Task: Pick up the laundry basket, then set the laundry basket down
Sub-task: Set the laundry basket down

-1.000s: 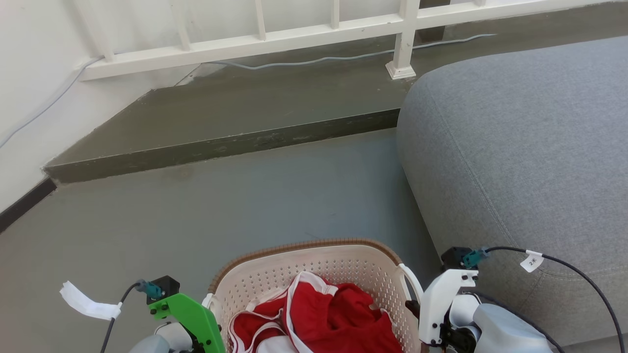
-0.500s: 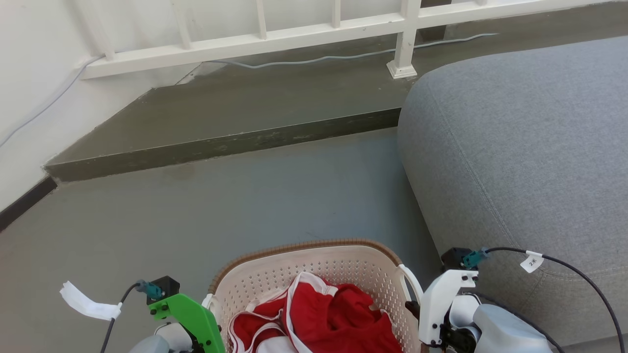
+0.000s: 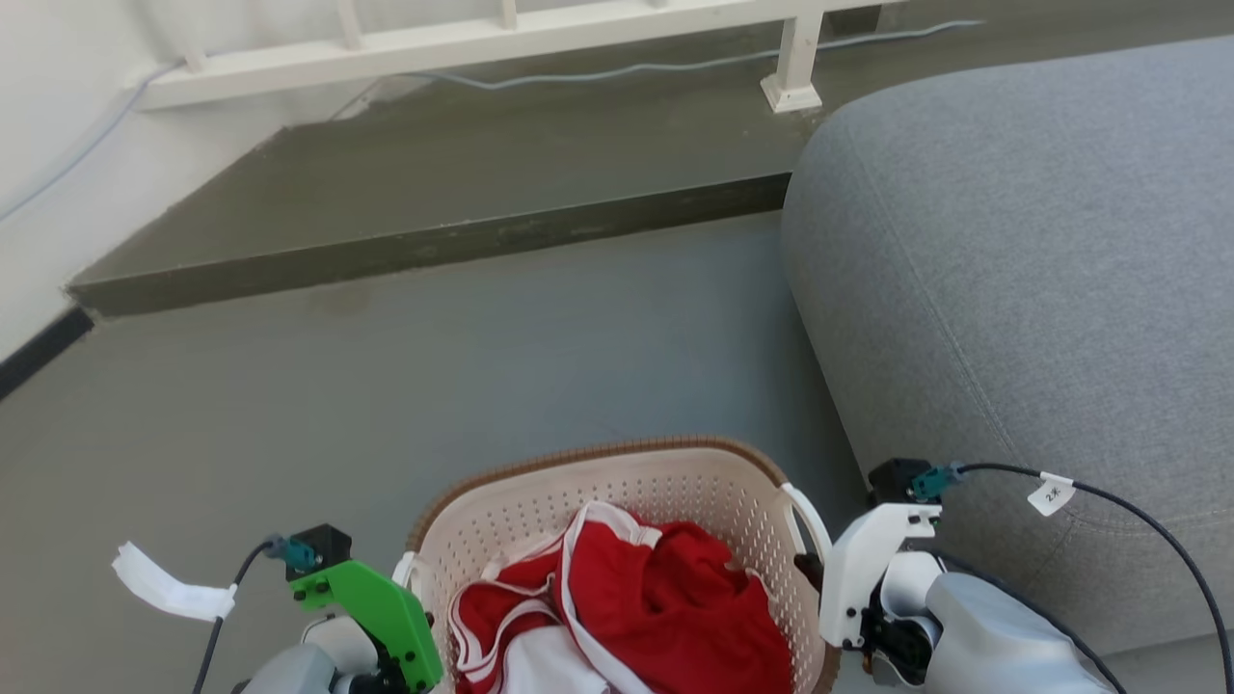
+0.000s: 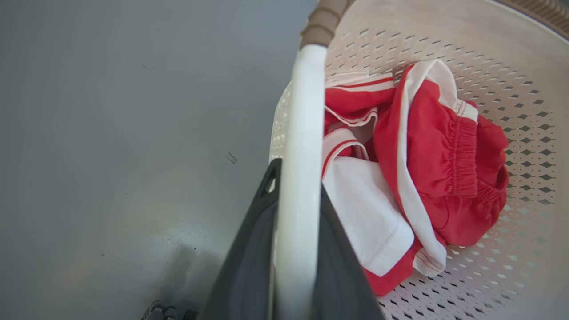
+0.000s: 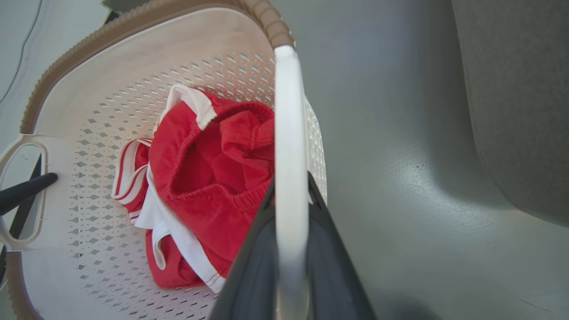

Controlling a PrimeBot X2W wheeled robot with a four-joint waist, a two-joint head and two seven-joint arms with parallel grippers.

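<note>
Pinches the white left handle [image 4: 300,133] of the laundry basket [image 3: 521,530] between the dark fingers [image 4: 249,249] of the left tool [image 4: 297,186], closed tight against it. Clamps the right handle [image 5: 289,133] the same way in the right tool [image 5: 291,186]. Holds the basket low in the head view, near edge cut off. Carries red and white clothes [image 3: 665,617] inside. Hides the underside, so cannot tell whether touching the grey floor [image 3: 482,366]. Sits just beside a grey sofa [image 3: 1012,289].

The head camera has tipped downward, so the white railing [image 3: 482,39] and the step [image 3: 434,246] beyond the grey sofa [image 3: 1012,270] sit higher in view, and more of the laundry basket [image 3: 665,487] beside the sofa shows.
</note>
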